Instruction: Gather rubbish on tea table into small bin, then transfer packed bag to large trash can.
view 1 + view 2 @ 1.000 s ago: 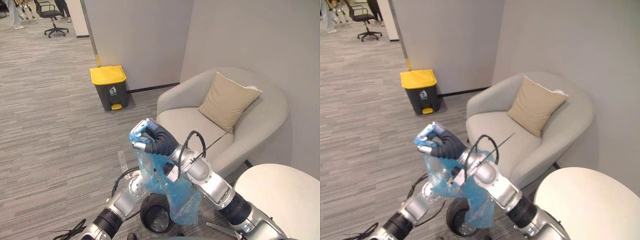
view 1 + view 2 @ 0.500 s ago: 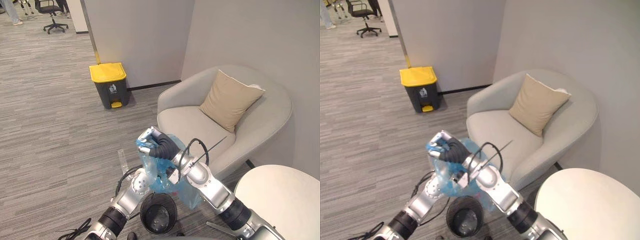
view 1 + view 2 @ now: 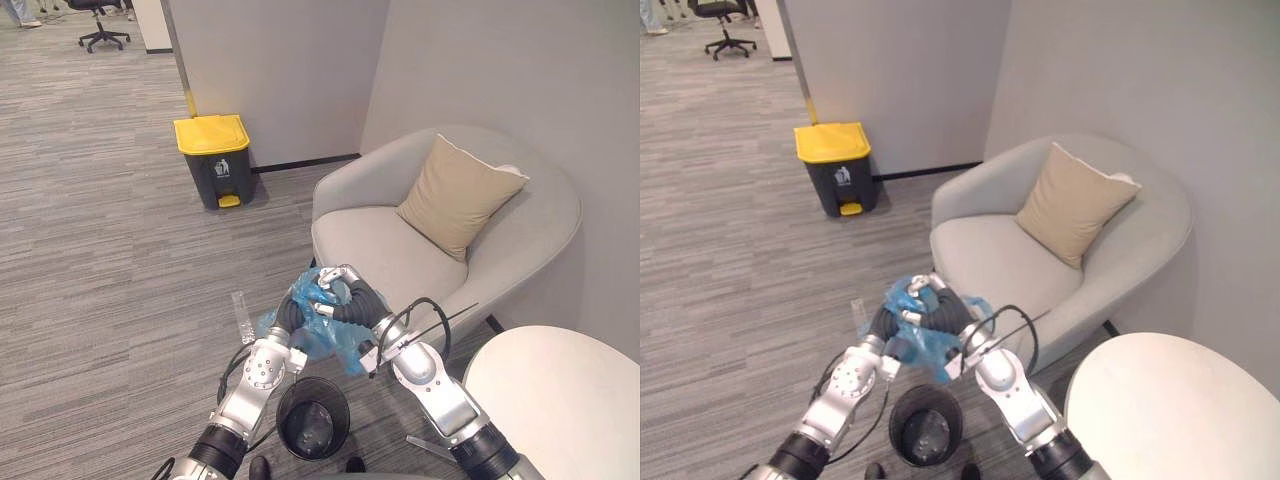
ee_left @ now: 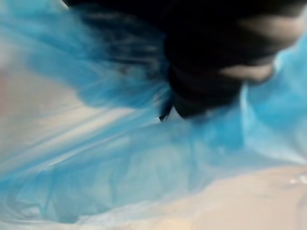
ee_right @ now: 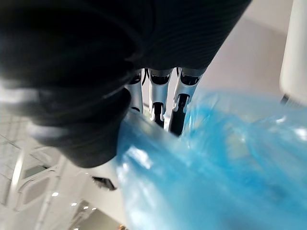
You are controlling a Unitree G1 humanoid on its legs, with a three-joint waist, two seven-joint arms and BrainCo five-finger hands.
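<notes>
A crumpled translucent blue plastic bag [image 3: 322, 338] hangs at the lower centre of the frame, held up between both hands directly above a small round black mesh bin [image 3: 346, 410] that stands on the grey carpeted floor. The right hand [image 3: 350, 298] has its silver fingers [image 3: 327, 287] curled and clamped on the top of the bag. The left hand [image 3: 287, 312] sits against the bag's left side with its fingers buried in the plastic, so I cannot tell how they are set. A clear plastic piece lies on the floor just left of the hands. In the upper left, well apart, a dark grey pedal trash can with a yellow lid [image 3: 218, 172] stands against the wall, lid down. A pale grey armchair [image 3: 385, 250] with a beige cushion [image 3: 460, 195] fills the right, and a round white table [image 3: 560, 390] sits at the lower right.
</notes>
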